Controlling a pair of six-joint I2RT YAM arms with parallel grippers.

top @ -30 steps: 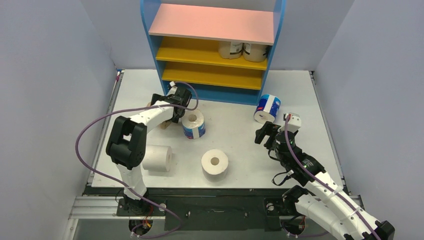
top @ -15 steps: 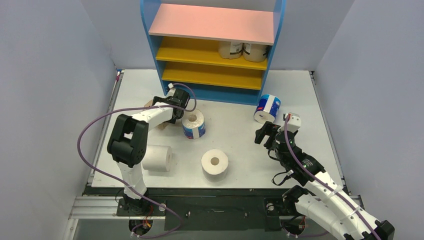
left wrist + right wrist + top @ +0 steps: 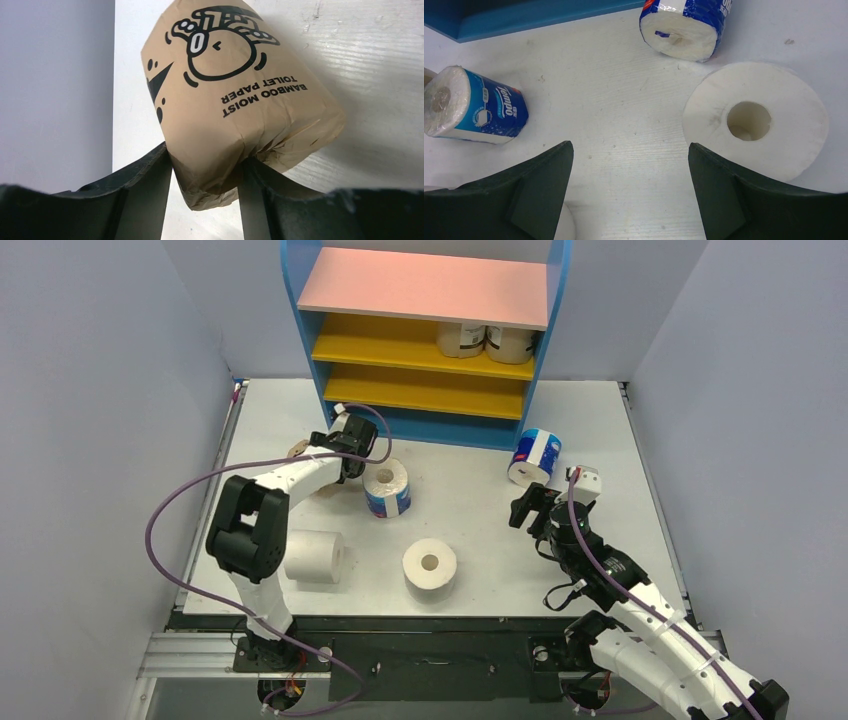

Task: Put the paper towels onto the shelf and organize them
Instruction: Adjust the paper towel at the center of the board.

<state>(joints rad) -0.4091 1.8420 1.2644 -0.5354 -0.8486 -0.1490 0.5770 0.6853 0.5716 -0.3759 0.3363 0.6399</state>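
The shelf [image 3: 400, 285], flat boards between rounded blue sides, stands at the table's [image 3: 470, 510] far edge. Near its left foot lies the tan roll [image 3: 235, 95], a crinkled paper-wrapped cylinder, axis pointing away from the left gripper [image 3: 206, 155], which pinches its creased end. The right gripper [image 3: 629, 146] gapes, holding nothing.

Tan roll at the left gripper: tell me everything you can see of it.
The tan-wrapped roll is a cylinder in creased brown paper, printed in black with a cartoon figure and "BAMBOO MOIST TOILET PAPER". It lies on its side on the white table, near the table's left edge. The left gripper has its jaws pressed on either side of the near end, where the wrap is dented and crumpled. Its core is hidden.
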